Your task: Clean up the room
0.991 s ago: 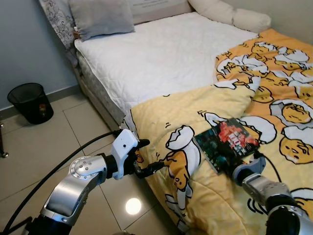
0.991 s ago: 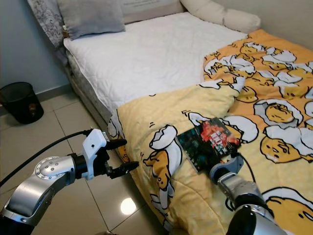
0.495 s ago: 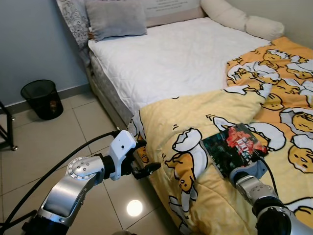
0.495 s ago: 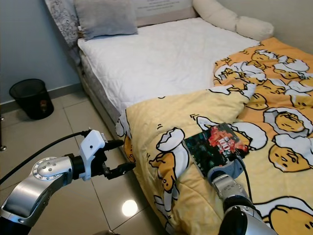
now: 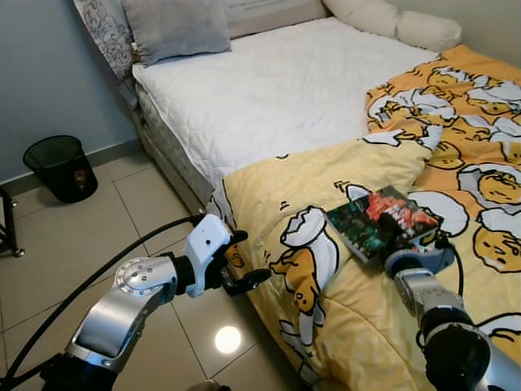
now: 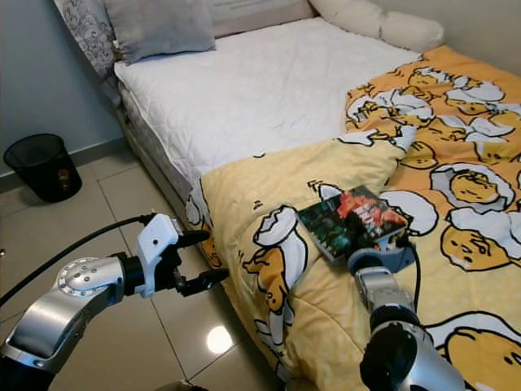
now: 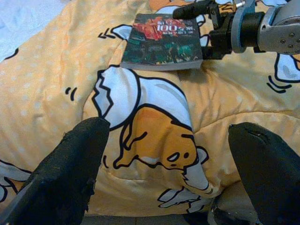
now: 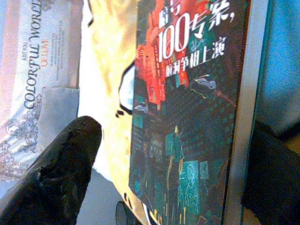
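A dark book [image 5: 383, 226] with a red and green cover lies on the yellow egg-print blanket [image 5: 326, 326] near the bed's foot. My right gripper [image 5: 415, 248] is at the book's near end. It is open, with one finger [image 8: 56, 164] over the book's cover and the other [image 8: 274, 178] under its near edge. The left wrist view shows the same book [image 7: 164, 40] with the right gripper's fingers [image 7: 192, 9] straddling it. My left gripper [image 5: 248, 259] hovers open over the floor beside the blanket's hanging edge, holding nothing.
The bed's white mattress [image 5: 277, 90] carries a grey pillow [image 5: 175, 28] and white pillows [image 5: 399, 20] at its head. A black mesh bin [image 5: 57, 167] stands on the tiled floor [image 5: 98, 236] by the wall. A dark frame leg [image 5: 6, 228] shows at the far left.
The head view swung left and back right. The left arm keeps its pose, the right gripper has risen and turned, and the book stays at the right gripper.
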Available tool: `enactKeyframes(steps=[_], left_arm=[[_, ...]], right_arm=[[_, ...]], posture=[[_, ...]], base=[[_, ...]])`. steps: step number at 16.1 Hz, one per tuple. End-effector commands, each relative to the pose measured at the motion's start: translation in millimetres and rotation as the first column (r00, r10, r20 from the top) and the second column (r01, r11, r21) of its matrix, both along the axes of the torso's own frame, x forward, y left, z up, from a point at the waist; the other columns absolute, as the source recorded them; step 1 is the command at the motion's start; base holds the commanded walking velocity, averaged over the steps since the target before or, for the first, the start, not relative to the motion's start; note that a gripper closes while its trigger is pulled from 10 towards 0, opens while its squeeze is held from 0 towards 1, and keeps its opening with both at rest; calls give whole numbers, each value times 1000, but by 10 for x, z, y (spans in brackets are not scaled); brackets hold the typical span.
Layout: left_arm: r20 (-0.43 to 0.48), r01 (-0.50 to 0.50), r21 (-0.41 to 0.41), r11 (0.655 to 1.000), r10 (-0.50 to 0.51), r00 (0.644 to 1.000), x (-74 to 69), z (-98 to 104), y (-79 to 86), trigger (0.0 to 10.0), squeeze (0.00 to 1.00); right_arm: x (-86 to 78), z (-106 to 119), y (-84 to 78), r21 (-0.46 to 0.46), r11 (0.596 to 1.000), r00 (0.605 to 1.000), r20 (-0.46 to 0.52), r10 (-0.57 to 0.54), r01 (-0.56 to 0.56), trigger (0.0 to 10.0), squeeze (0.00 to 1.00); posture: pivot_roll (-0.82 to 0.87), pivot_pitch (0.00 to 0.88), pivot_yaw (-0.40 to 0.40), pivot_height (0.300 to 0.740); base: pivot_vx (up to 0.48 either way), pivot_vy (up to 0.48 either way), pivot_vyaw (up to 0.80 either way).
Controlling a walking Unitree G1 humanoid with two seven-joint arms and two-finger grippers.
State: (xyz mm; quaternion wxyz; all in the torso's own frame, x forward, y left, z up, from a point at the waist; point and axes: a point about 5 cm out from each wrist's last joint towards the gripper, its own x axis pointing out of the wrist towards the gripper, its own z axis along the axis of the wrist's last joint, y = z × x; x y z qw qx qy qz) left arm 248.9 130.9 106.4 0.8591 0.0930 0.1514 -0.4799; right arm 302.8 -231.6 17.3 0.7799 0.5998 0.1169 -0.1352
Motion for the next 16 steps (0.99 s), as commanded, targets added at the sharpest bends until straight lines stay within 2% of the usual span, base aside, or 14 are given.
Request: enactKeyframes(steps=[1, 3, 4, 5, 6, 7, 16], left_arm=[[11, 12, 8, 1000, -12, 1000, 24, 23, -10, 10000, 698], [12, 16, 10, 1000, -16, 1000, 32, 34, -4, 10000, 702], [12, 16, 10, 1000, -16, 1000, 32, 35, -3, 10000, 702], [12, 16, 11, 1000, -16, 1000, 30, 36, 2, 10000, 698], [12, 16, 13, 1000, -16, 1000, 30, 39, 9, 10000, 698], [13, 16, 13, 1000, -16, 1000, 33, 42, 11, 10000, 698], [22, 18, -5, 1000, -18, 1000, 85, 59, -56, 10000, 702]], right_arm=[[65, 92, -20, -19, 1000, 998, 56, 3, -2, 6824, 0], [66, 85, -2, -10, 1000, 998, 62, -16, 17, 4824, 0], [66, 84, 2, -12, 1000, 998, 62, -13, 14, 4627, 0], [68, 79, 16, -8, 1000, 998, 59, -13, 13, 3373, 0], [71, 76, 28, -1, 1000, 998, 55, -15, 15, 431, 0], [73, 76, 35, -3, 1000, 998, 56, -14, 14, 0, 0], [94, 101, 29, -25, 1000, 998, 62, 9, -8, 0, 0]], posture=[[-58, 0, 27, 740], [-57, 0, 29, 740], [-57, 0, 29, 740], [-57, 0, 30, 740], [-59, 0, 31, 740], [-60, 0, 32, 740], [-66, 0, 28, 740]], base=[[0, 0, 0], [0, 0, 0], [0, 0, 0], [0, 0, 0], [0, 0, 0], [0, 0, 0], [0, 0, 0]])
